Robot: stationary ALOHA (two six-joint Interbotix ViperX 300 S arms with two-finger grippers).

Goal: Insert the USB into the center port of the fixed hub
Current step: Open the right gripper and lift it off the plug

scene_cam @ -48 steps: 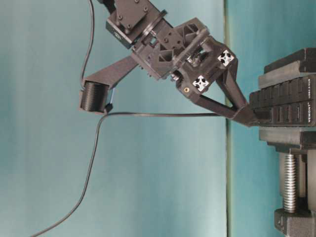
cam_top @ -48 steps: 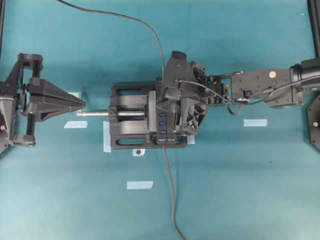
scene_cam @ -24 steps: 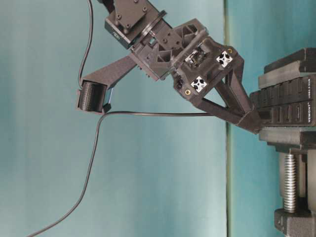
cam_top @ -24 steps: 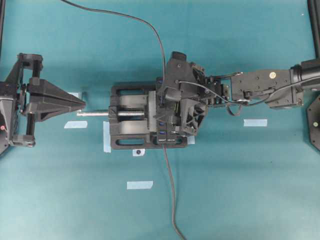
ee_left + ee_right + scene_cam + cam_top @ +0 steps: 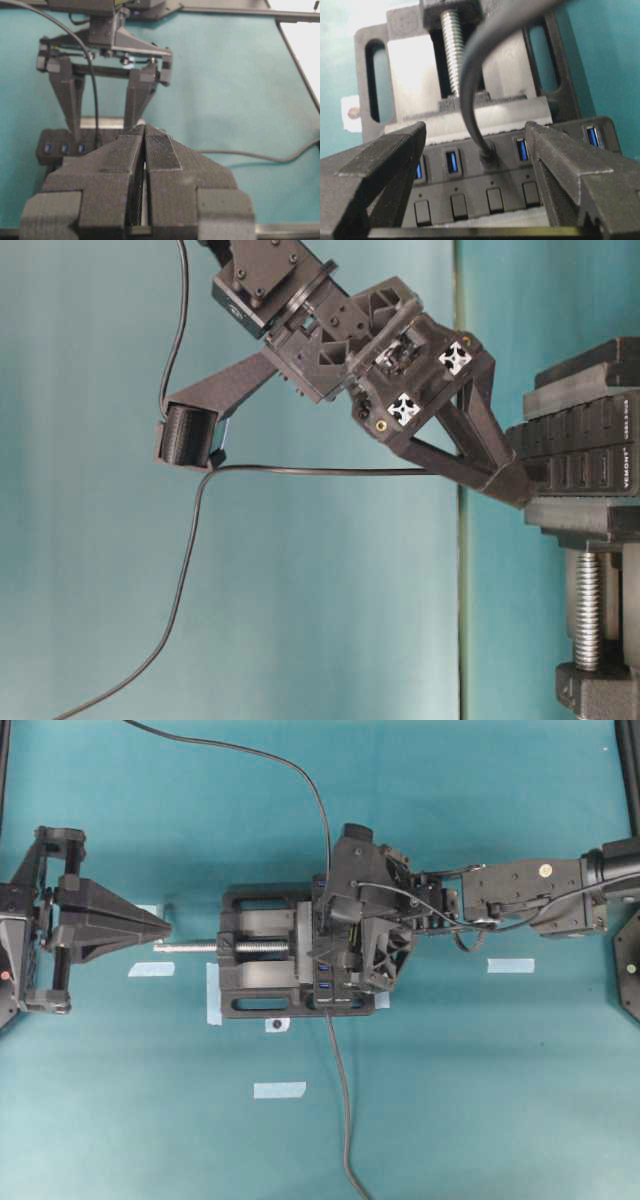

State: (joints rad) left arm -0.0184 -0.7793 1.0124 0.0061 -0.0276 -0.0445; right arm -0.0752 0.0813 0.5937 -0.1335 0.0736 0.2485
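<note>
The fixed hub (image 5: 485,192) is a black strip with blue slots, clamped in the vise; it also shows in the overhead view (image 5: 325,976). The USB plug (image 5: 489,154) sits in a slot with blue slots on both sides, apparently the center port. Its thin cable (image 5: 467,75) rises from it and runs to the top edge of the overhead view (image 5: 310,790). My right gripper (image 5: 476,135) is open, one finger on each side of the plug, not touching it; it also shows at table level (image 5: 505,478). My left gripper (image 5: 144,131) is shut and empty, far left (image 5: 160,927).
The black vise (image 5: 255,965) with a silver screw (image 5: 190,947) holds the hub. The hub's thicker cord (image 5: 345,1120) runs to the near edge. Blue tape pieces (image 5: 279,1090) (image 5: 510,965) lie on the teal table.
My right gripper's fingers, closed together at the hub one second ago, have spread apart and let go of the plug. The plug stays in the slot. The left arm has not moved.
</note>
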